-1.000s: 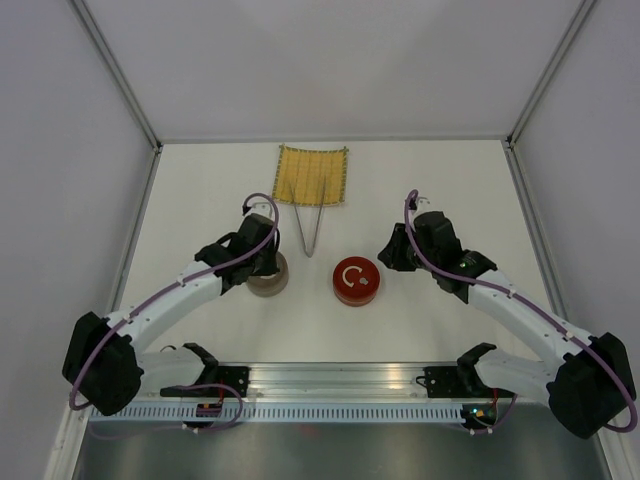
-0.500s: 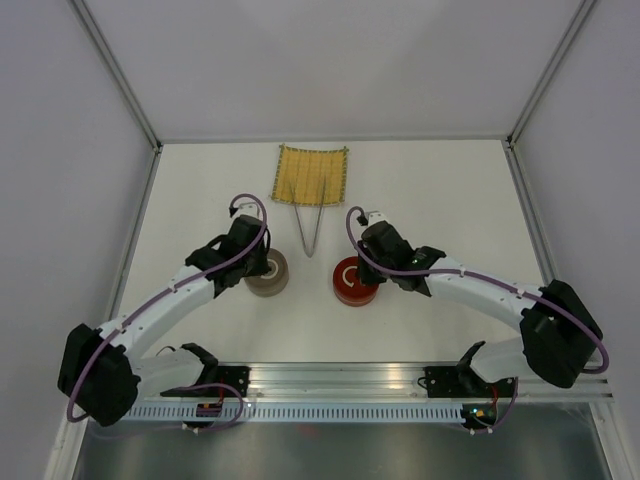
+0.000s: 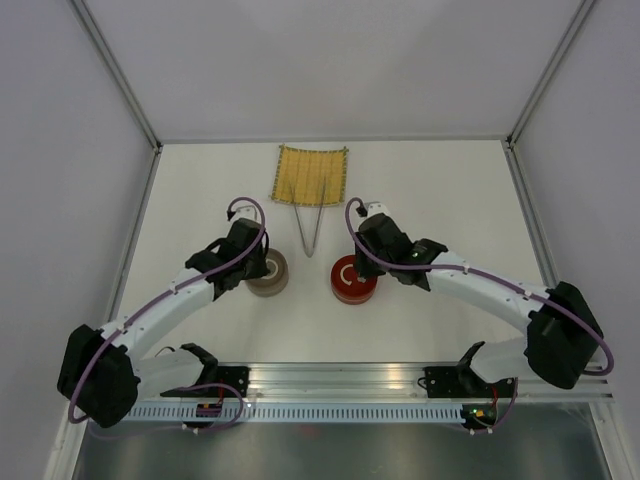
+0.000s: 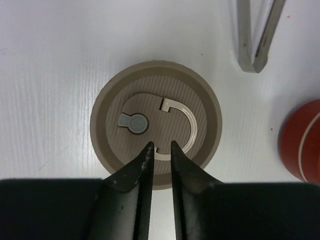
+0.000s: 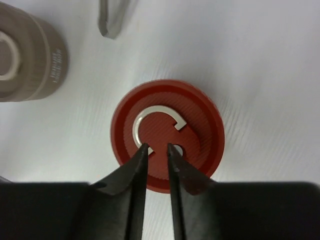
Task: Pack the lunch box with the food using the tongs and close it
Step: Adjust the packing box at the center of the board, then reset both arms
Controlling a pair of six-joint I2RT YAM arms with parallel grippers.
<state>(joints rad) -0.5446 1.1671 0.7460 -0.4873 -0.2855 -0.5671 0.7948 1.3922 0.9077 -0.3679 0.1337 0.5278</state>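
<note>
Nothing packed: tongs (image 3: pixel 312 225) lie untouched at upper centre, no food shows, and left gripper (image 4: pixel 160 147) and right gripper (image 5: pixel 156 148) poise narrow-jawed over the lidded beige tin (image 3: pixel 272 282) and red tin (image 3: pixel 352 287), grip unclear.

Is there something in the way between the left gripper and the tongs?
Nothing visible. The left gripper is above the beige tin, and only bare table lies between that tin and the tongs.
</note>
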